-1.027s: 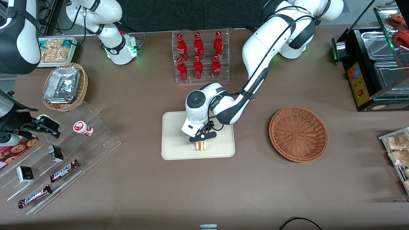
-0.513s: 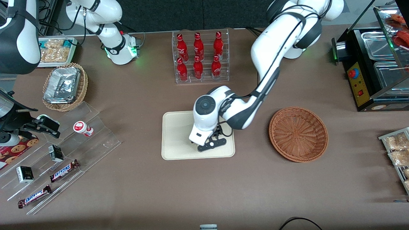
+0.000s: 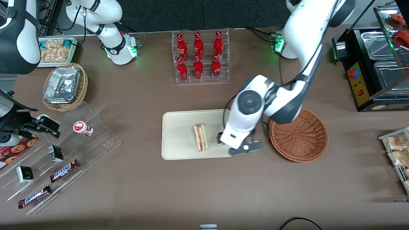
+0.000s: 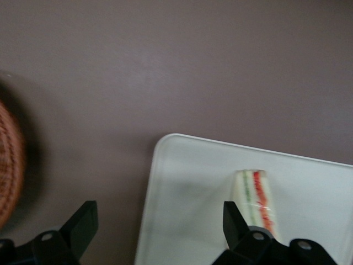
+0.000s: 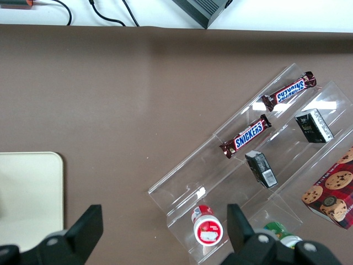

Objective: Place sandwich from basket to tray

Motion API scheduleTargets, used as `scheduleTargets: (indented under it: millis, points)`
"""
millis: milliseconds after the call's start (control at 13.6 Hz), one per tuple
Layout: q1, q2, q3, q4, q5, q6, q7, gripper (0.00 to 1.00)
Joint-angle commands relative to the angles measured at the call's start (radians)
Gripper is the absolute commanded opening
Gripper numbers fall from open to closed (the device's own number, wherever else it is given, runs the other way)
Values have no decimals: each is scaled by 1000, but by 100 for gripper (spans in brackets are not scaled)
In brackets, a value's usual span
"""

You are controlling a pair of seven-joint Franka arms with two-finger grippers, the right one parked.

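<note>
- Sandwich [image 3: 200, 141] lies on the tray [image 3: 179, 147], roughly at the tray's middle, filling edge up — we read red and green stripes between pale bread in both the front view and the left wrist view [image 4: 257, 203].
- We note nothing touching the sandwich; it sits free on the cream surface.
- Gripper [image 3: 246, 147] hangs over the tray's edge nearest the basket [image 3: 298, 134], between sandwich and basket, raised off the table.
- Its fingers [image 4: 83, 223] stand wide apart in the left wrist view and grasp nothing; one finger is over bare brown tabletop, the other is over the tray [image 4: 187, 187] just beside the sandwich.
- Basket: we see only bare woven wicker inside; the working arm's forearm overlaps the rim on the side toward the tray. A blurred reddish arc of it shows in the left wrist view [image 4: 10, 171].
- Tray and basket are near each other but apart — a strip of table between them.
- Farther from the front camera than the tray: a clear rack of red bottles [image 3: 200, 57].
- Toward the parked arm's end of the table: a lighter wicker basket with foil trays [image 3: 65, 85] and a clear stepped stand with Snickers bars [image 3: 64, 170].
</note>
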Motion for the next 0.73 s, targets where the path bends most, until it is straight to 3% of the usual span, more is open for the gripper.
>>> scheduleTargets:
  millis: [0, 293, 513, 660]
  points:
    - [103, -228, -3, -363, -16, 153, 113, 100]
    - [236, -405, -4, -567, -20, 184, 323, 100]
    - [325, -520, -3, -658, -86, 172, 527, 100]
    - [371, -578, -1, -687, -91, 146, 613, 100]
